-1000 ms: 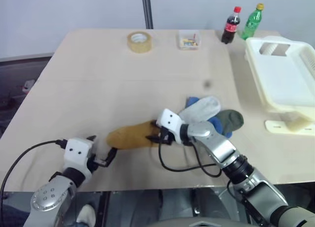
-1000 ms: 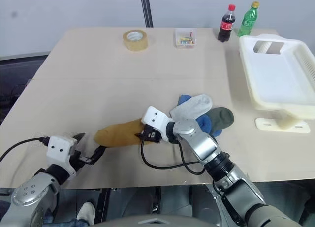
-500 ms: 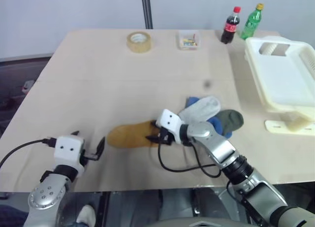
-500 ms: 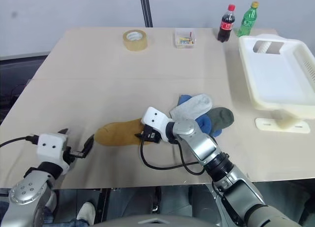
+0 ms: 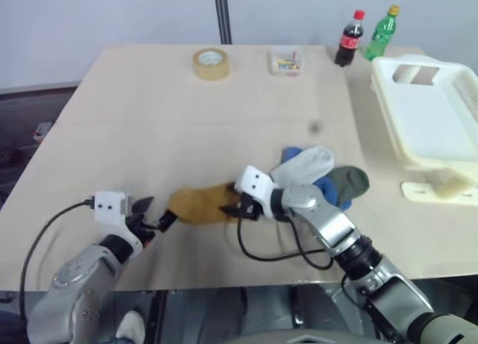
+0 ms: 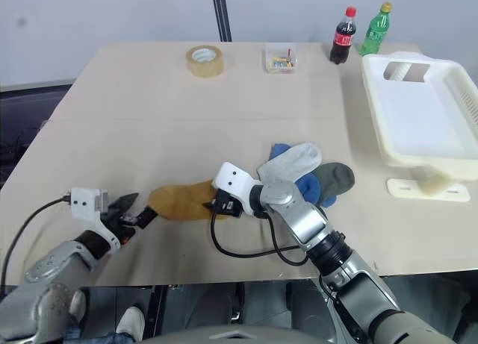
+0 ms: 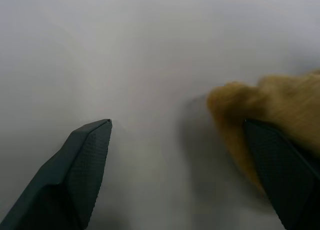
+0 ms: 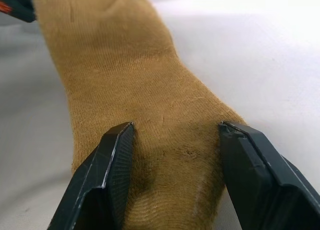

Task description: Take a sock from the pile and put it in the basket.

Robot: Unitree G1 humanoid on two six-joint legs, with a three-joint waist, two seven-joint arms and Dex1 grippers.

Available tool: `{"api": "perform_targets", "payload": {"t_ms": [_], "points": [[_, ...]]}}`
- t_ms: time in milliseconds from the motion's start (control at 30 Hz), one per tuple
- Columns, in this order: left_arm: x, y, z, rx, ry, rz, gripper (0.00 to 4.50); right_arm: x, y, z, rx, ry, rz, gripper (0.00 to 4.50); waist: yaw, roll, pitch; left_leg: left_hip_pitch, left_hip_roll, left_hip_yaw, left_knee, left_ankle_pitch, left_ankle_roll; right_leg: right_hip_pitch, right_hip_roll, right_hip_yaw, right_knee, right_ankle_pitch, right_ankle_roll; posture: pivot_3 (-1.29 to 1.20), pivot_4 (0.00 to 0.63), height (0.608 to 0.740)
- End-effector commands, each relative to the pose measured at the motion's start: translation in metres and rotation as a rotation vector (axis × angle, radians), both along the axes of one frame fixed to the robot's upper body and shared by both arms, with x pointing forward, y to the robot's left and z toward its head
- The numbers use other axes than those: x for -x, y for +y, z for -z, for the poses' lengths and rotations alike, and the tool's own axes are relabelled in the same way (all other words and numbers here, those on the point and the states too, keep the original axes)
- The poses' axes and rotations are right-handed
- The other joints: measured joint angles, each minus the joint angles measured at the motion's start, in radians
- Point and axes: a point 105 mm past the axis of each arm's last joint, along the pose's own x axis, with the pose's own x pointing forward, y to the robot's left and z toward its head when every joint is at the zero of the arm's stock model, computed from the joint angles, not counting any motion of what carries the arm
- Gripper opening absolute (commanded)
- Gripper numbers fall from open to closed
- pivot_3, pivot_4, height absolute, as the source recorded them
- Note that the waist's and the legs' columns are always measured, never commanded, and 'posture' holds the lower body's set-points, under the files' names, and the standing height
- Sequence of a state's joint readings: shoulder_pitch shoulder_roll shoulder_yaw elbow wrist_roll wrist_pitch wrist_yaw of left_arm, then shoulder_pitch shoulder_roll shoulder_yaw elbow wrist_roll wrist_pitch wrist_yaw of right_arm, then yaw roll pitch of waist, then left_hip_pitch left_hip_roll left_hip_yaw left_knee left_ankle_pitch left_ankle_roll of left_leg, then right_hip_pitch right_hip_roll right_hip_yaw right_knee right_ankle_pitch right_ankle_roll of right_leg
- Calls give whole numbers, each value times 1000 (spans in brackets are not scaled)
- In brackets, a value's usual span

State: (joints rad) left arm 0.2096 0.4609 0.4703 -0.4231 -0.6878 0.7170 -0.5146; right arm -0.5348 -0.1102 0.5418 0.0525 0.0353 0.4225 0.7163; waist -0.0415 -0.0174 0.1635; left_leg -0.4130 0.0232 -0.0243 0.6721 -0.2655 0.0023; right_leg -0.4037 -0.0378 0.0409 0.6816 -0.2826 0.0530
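The mustard-yellow sock (image 5: pixel 200 205) is laid flat on the desk (image 5: pixel 187 127), stretched out to the left of the pile (image 5: pixel 323 176), well apart from the basket (image 5: pixel 429 120). Its pile-side end lies between the two black fingers of the right tool (image 8: pixel 170 182), the fabric being flat between them, so this tool is not seen gripping the sock. The sock's far end is met by the left tool (image 5: pixel 154 219), whose fingers are spread wide; in the left wrist view one finger (image 7: pixel 282 170) is set against the sock's edge while the other stands over bare desk, nothing being held. The pile, made up of light grey, blue and dark green socks, is found just behind the right arm, near the middle of the desk. The white slotted basket is placed at the desk's right edge with nothing visible inside. Along the far edge a roll of tape (image 5: pixel 211 63), a small clear box (image 5: pixel 287 61), a cola bottle (image 5: pixel 348 38) and a green bottle (image 5: pixel 383 31) are ranged.
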Motion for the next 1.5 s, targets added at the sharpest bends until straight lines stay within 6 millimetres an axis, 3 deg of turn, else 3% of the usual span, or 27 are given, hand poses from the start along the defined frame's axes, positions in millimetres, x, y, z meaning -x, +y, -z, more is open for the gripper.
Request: {"api": "perform_targets", "payload": {"t_ms": [33,167,267,467,1033,1333,1500], "points": [[16,5,-7,51,21,108,4467,4,4,-1,-12,-9,-17,2796,-1,0,0,0,0,0,0,0,0,0,0,0,0,0,0,0,150,740],[14,45,-14,-53,-3,9,4467,4,5,0,-10,-8,-12,2796,0,1,0,0,0,0,-1,0,-1,0,1,0,-1,0,0,0,150,740],[7,57,-27,58,-78,-72,4467,4,4,1,-7,-9,-10,2796,1,0,0,1,0,-1,-1,1,-2,0,1,-1,0,0,0,0,150,740],[12,23,-24,339,-35,57,4467,4,4,2,-1,-14,-6,2796,-1,-1,-1,1,0,-1,-1,1,-1,1,-1,-1,-1,0,0,0,150,740],[13,-23,26,352,345,215,4467,6,5,4,14,-25,0,2796,3,2,-3,16,-1,-1,-4,1,-1,15,-1,0,-2,0,-1,0,150,740],[19,-55,23,575,435,363,4467,6,5,4,18,-30,3,2796,3,5,-5,18,-1,-1,-4,1,-1,17,-1,0,-3,0,-1,0,150,740],[9,-52,2,719,341,380,4467,5,5,4,21,-35,5,2796,3,5,-5,18,-1,-1,-4,1,-1,17,-1,0,-3,0,-1,0,150,740]]}}
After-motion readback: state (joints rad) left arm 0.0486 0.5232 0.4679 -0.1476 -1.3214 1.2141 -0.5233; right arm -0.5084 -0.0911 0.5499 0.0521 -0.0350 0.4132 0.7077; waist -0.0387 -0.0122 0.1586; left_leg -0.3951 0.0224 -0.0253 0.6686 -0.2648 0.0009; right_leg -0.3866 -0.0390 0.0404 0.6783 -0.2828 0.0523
